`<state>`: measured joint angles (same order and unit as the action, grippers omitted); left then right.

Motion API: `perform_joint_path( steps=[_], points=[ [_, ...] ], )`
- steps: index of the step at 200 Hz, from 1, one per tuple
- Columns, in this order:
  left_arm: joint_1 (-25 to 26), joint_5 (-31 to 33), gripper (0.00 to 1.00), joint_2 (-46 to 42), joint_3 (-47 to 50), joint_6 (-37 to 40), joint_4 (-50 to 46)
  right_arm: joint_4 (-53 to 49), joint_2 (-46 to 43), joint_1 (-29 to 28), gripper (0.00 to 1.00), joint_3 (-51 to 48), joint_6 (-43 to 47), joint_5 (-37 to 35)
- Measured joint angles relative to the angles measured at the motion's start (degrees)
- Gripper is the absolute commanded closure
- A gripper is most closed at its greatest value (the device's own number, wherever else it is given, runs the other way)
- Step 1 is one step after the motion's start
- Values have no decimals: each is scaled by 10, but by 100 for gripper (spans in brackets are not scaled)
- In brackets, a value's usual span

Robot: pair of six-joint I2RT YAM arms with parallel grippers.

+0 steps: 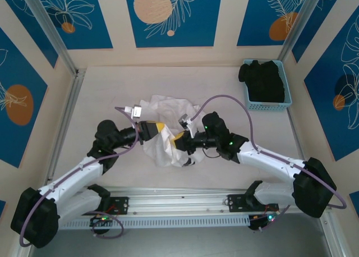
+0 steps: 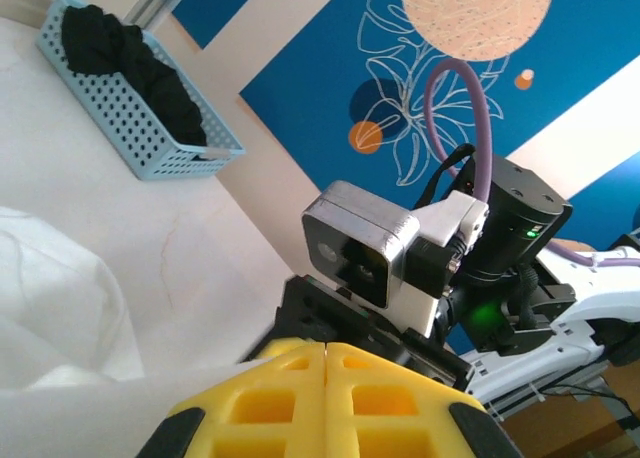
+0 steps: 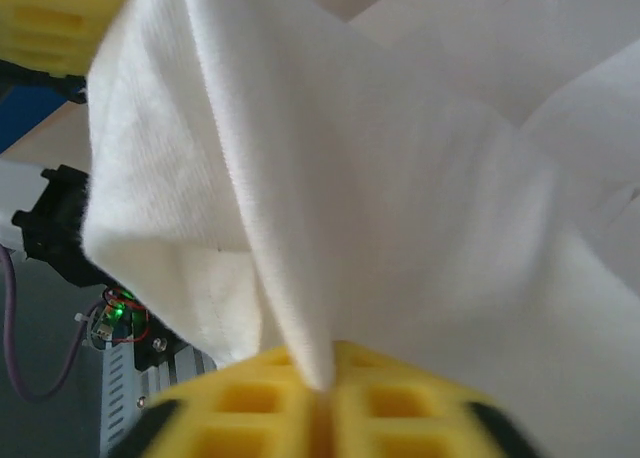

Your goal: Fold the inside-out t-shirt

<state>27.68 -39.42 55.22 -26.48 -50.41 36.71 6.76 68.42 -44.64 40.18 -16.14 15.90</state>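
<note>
At the bottom edge the left gripper (image 2: pixel 326 363) shows its two yellow, grid-patterned plastic fingers pressed flat together, the seam between them running straight up. The white, wrinkled cotton t-shirt (image 2: pixel 60 308) fills the lower left, one fold reaching the left finger's edge. Just beyond the fingers is the right arm's wrist (image 2: pixel 505 228), black with a green light, carrying a silver box-shaped camera (image 2: pixel 355 248) and a looping purple cable (image 2: pixel 470 88). On the pale table (image 2: pixel 190 228) at upper left, a light blue perforated plastic basket (image 2: pixel 150 143) holds a crumpled black garment (image 2: pixel 120 53). Behind it stands a blue wall panel (image 2: pixel 300 58) with white leaf outlines
</note>
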Motion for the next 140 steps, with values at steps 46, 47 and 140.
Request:
perform_joint_path(
  steps=[46, 47, 140],
  points=[
    [-10, 156, 87, -59, -33, 101, -254, 64, 2, 42, 100, 7, -59, 90],
    [-10, 158, 86, -59, -34, 102, -258, 66, 2, 43, 100, 7, -60, 92],
    [31, 289, 52, -174, -51, 213, -510, 180, 79, 69, 100, 20, -198, 141]
  ],
)
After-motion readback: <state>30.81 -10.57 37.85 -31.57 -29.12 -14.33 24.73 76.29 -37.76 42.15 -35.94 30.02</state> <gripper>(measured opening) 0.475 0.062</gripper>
